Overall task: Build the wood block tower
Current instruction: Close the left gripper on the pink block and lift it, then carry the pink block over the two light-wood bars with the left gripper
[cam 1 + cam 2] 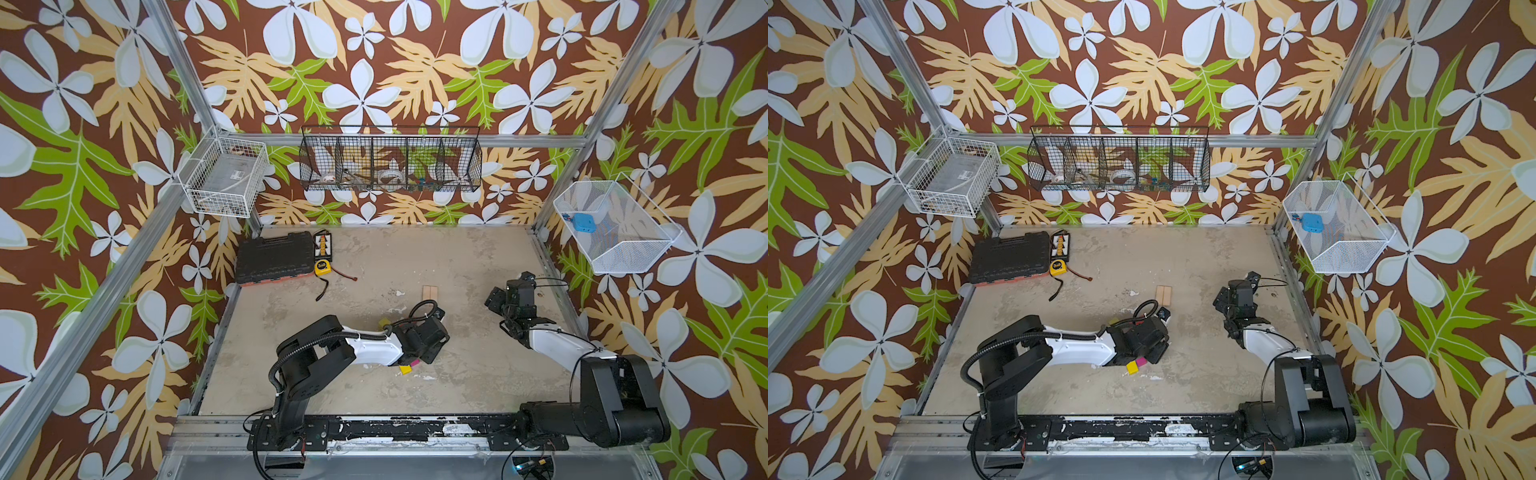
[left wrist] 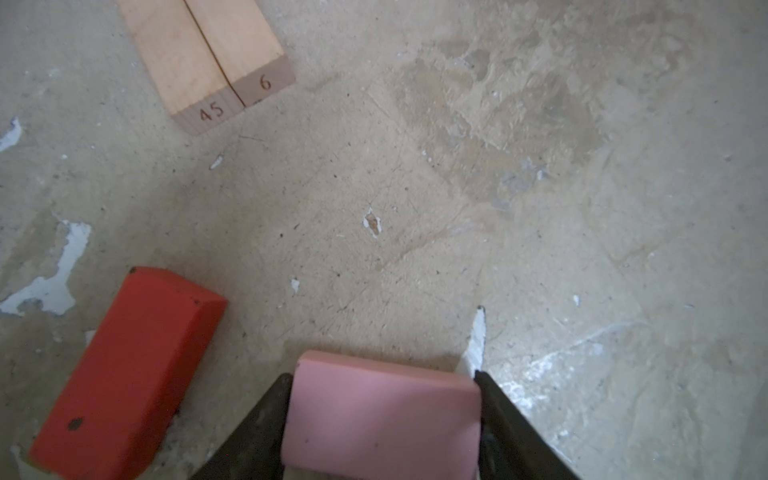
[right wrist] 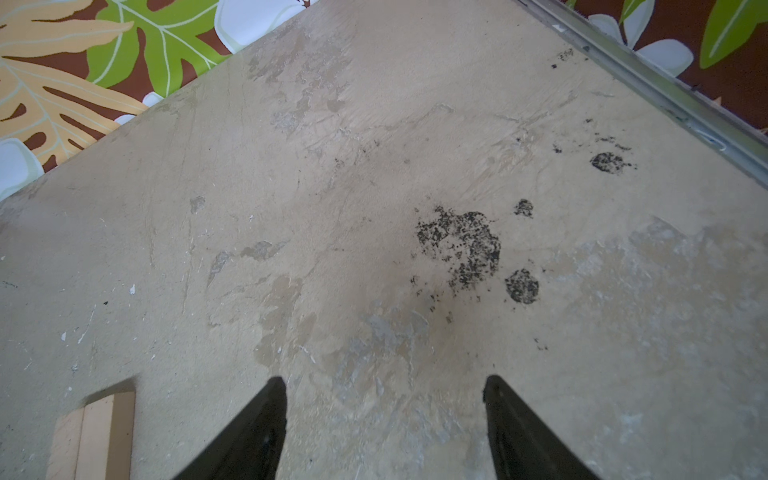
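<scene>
L fingers (image 2: 270, 424): clamped on pink brick (image 2: 382, 419), one finger against each end. Can't tell if brick is lifted or sits on worktop (image 1: 457, 257).

R fingers (image 3: 257, 432): spread, nothing between them, over bare worktop to the right of planks. Idle by the look of it.

Planks (image 2: 199, 54): two tan pcs, flat, side by side, long edges touching, ends stamped 45 and 6. Nothing on top. Seen in both top views (image 1: 430, 292) (image 1: 1164, 295), also at edge of R wrist view (image 3: 91, 440).

Pink brick: robot side of planks, near but clear of them.

Red brick (image 2: 124, 374): flat on worktop, just beside pink brick, not touching it as far as shown; also robot side of planks.

Further from planks, toward robot: yellow cube (image 1: 1132, 367) and magenta brick (image 1: 1141, 362), touching, peeking from under L arm. Yellow-green cube (image 1: 383, 323) left of planks, partly hidden by arm.

Progress (est.): early. Done = base layer only, i.e. the plank pair. In hand = pink brick, prob. first coloured pc for the tower. Left = set pink on planks, then red, magenta, yellow, yellow-green and whatever else L arm hides. No stack above plank level yet.
</scene>
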`<control>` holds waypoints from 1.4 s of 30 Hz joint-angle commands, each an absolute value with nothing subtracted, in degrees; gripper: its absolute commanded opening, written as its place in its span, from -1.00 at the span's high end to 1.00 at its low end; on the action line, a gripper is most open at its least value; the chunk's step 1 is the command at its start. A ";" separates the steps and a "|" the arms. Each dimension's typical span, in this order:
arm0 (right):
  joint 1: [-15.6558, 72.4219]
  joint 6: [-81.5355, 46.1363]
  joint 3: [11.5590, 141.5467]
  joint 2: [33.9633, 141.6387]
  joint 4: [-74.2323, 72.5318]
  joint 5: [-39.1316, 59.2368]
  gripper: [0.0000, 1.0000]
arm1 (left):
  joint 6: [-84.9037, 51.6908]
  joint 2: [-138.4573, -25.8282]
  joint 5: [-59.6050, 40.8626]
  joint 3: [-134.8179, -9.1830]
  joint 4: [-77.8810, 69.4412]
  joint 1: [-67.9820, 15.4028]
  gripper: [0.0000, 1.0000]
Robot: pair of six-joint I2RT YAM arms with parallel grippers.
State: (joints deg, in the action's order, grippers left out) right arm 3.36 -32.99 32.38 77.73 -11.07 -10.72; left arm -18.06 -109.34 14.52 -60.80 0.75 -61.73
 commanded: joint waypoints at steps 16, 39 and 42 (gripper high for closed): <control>3.40 -33.00 32.70 77.53 -11.35 -11.48 -0.52 | -34.41 -103.45 30.66 -74.30 16.10 -60.85 0.45; 4.66 -32.96 33.17 77.72 -11.38 -13.79 -0.52 | -39.36 -131.70 30.82 -115.50 34.52 -53.50 0.55; 4.74 -32.96 32.87 77.35 -11.69 -13.88 -0.54 | -40.09 -134.80 32.25 -118.78 36.59 -53.27 0.54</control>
